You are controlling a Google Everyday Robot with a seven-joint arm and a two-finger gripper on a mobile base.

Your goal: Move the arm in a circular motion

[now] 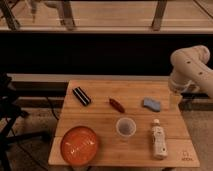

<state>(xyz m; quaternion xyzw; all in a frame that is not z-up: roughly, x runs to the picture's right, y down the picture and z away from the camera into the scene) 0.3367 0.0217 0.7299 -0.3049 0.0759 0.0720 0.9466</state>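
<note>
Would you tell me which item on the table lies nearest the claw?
The blue sponge, just beside the claw at the table's right edge; bottle, cup and bowl lie farther.

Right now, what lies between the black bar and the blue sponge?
In the camera view, one small red object lies between black bar and blue sponge. The gripper hangs beyond the sponge, at the table edge.

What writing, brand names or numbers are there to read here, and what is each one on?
Nothing here can be read.
Wooden table: a small dark mark at its near right corner, too blurred to read.
White bottle: any label is too blurred to read.
Arm: no writing shows, only dark dots.
Gripper, hanging at the table's right edge beside the blue sponge: no writing shows.
</note>
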